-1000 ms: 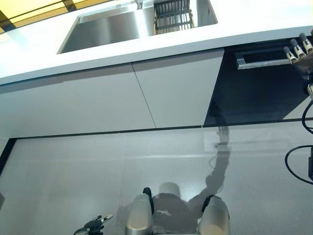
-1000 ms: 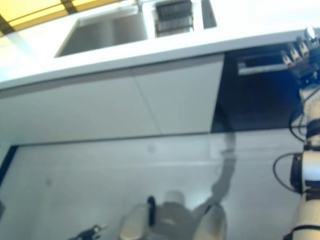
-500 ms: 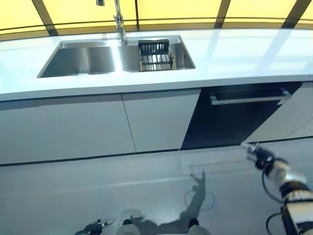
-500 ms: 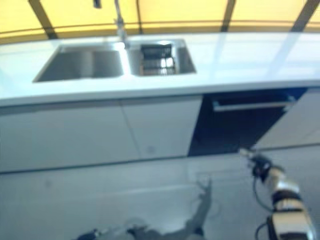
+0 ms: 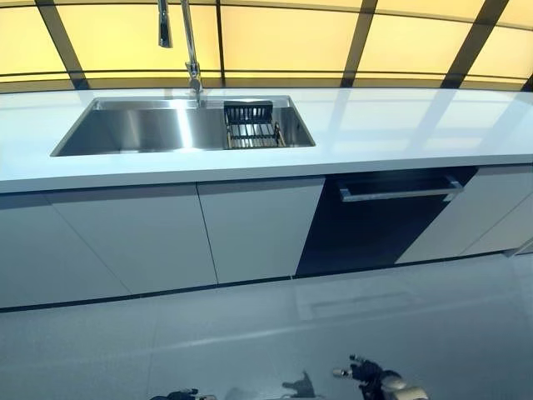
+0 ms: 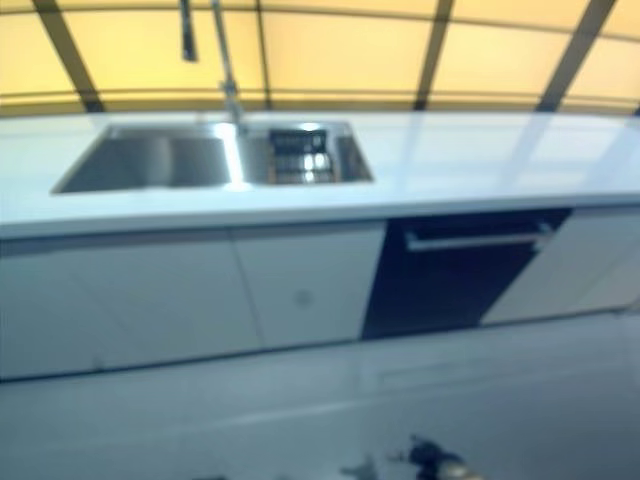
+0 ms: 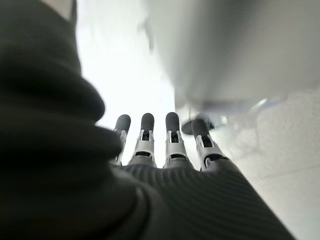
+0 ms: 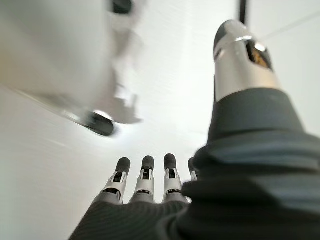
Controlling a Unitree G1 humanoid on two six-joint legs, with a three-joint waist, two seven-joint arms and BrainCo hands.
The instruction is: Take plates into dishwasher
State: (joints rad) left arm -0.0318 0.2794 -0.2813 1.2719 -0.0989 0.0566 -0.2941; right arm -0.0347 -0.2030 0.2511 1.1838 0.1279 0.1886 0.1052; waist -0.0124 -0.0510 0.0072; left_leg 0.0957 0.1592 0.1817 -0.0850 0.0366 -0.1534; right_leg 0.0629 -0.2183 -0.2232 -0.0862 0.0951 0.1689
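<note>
The dishwasher (image 5: 366, 229) is a dark door under the white counter, right of the white cabinets, and it stands closed with its silver handle (image 5: 400, 190) across the top. A black dish rack (image 5: 251, 133) sits in the right part of the steel sink (image 5: 141, 133); I see no plates in any view. My right hand (image 5: 366, 371) hangs low over the floor, well in front of the dishwasher, with straight fingers (image 8: 145, 177) and nothing in it. At the bottom edge my left hand (image 5: 179, 394) just shows, its fingers (image 7: 172, 137) straight and empty.
A tall faucet (image 5: 190, 50) rises behind the sink. The white counter (image 5: 400, 125) runs the whole width, with yellow panels behind it. White cabinet doors (image 5: 250, 229) fill the space left of the dishwasher. Grey floor (image 5: 250, 333) lies between me and the cabinets.
The camera has tilted up, bringing the back wall into view. My right hand has dropped from the dishwasher handle to low over the floor. The dishwasher door stays closed.
</note>
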